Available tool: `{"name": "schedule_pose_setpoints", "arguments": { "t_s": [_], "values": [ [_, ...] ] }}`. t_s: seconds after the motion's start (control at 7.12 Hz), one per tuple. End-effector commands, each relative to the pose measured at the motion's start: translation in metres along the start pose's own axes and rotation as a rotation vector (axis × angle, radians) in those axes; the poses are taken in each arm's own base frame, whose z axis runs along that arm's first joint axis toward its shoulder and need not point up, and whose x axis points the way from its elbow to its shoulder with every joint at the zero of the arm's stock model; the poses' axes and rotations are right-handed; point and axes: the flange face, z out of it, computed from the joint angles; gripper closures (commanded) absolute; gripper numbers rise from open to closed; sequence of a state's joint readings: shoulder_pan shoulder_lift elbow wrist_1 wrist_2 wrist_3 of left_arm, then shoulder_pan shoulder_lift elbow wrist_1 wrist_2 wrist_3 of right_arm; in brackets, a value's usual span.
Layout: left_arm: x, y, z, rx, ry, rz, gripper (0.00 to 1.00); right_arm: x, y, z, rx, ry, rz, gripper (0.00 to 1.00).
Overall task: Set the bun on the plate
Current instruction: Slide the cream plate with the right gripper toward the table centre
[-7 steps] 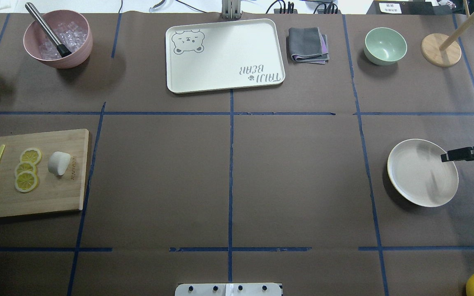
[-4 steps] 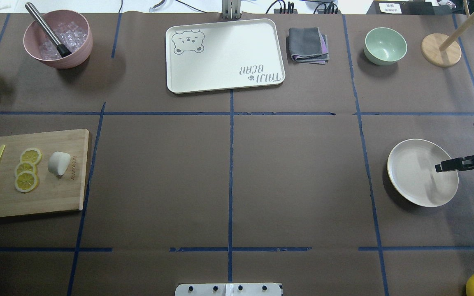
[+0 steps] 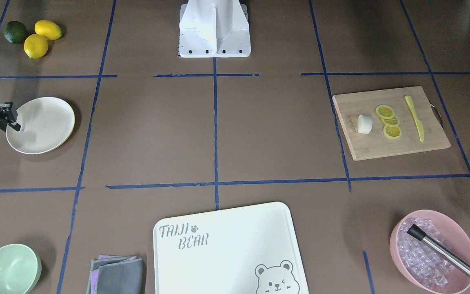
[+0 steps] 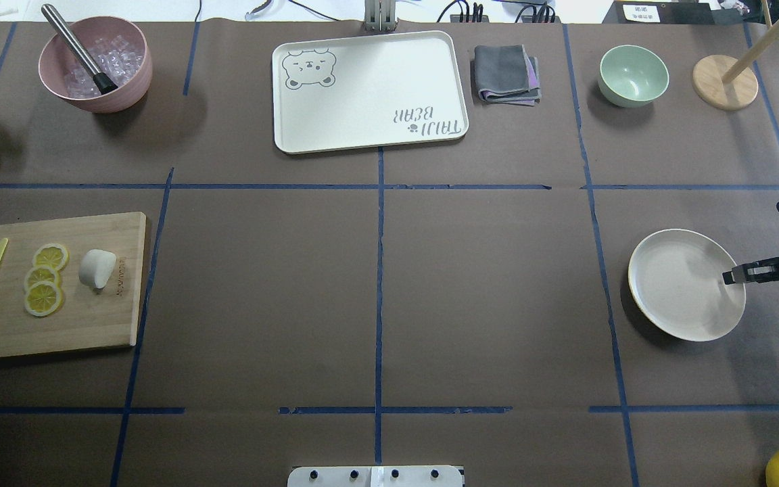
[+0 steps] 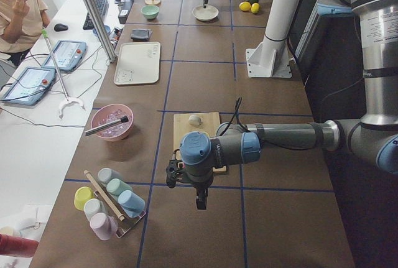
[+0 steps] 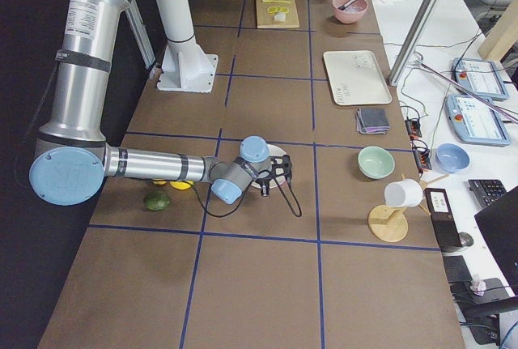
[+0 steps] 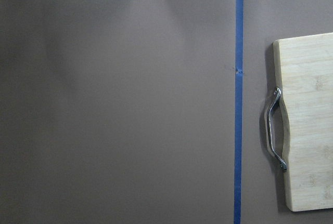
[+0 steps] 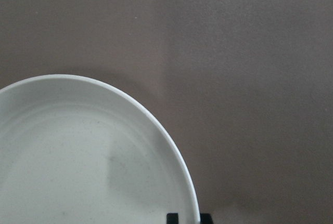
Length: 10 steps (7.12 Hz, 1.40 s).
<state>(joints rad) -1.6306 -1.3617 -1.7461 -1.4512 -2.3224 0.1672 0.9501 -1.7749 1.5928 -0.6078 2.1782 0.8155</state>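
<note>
Far from the right hand [image 4: 729, 276] lies the bun [image 4: 97, 268].

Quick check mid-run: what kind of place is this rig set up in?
Most likely a robot lab rather than a real kitchen. The table is covered in brown paper and gridded with blue tape, the robot's white base is bolted to it, and control tablets lie on a side bench.

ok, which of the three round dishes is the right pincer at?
The cream-white plate: the right pincer straddles its rim with its tips. The mint-green bowl and the pink ice bowl stand far off along the table's far edge.
</note>
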Motion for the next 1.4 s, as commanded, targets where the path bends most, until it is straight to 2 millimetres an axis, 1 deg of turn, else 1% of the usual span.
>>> {"name": "schedule_pose_setpoints", "arguments": {
  "t_s": [0.0, 0.14, 0.42, 0.56, 0.7, 0.84, 0.98, 1.12, 1.26],
  "values": [
    [0.0, 0.001, 0.0, 0.001, 0.001, 0.001, 0.0, -0.026, -0.01, -0.011, 0.02, -0.033, -0.02, 1.0],
    [0.001, 0.001, -0.001, 0.004, 0.001, 0.003, 0.0, -0.05, -0.026, -0.019, 0.032, -0.047, -0.03, 1.0],
    [0.005, 0.0, -0.005, 0.012, 0.0, 0.004, 0.0, -0.119, -0.072, -0.031, 0.016, -0.037, 0.002, 1.0],
    [0.005, 0.0, -0.005, 0.012, -0.002, 0.001, 0.0, -0.152, -0.081, -0.033, 0.026, -0.074, 0.024, 1.0],
    [0.006, -0.001, -0.006, 0.015, -0.001, 0.003, 0.0, -0.196, -0.094, -0.034, 0.036, -0.123, 0.049, 1.0],
    [0.015, -0.009, -0.01, 0.031, -0.007, 0.046, 0.0, -0.247, -0.105, -0.025, 0.022, -0.146, 0.063, 1.0],
    [0.027, -0.013, -0.006, 0.018, -0.007, 0.068, 0.0, -0.301, -0.113, -0.016, 0.032, -0.143, 0.074, 1.0],
    [0.032, -0.014, -0.008, 0.024, 0.003, 0.073, 0.0, -0.364, -0.107, -0.003, 0.043, -0.163, 0.082, 0.99],
    [0.036, -0.015, -0.009, 0.029, 0.032, 0.076, 0.0, -0.415, -0.107, 0.001, 0.035, -0.146, 0.099, 0.99]
  ]
}}
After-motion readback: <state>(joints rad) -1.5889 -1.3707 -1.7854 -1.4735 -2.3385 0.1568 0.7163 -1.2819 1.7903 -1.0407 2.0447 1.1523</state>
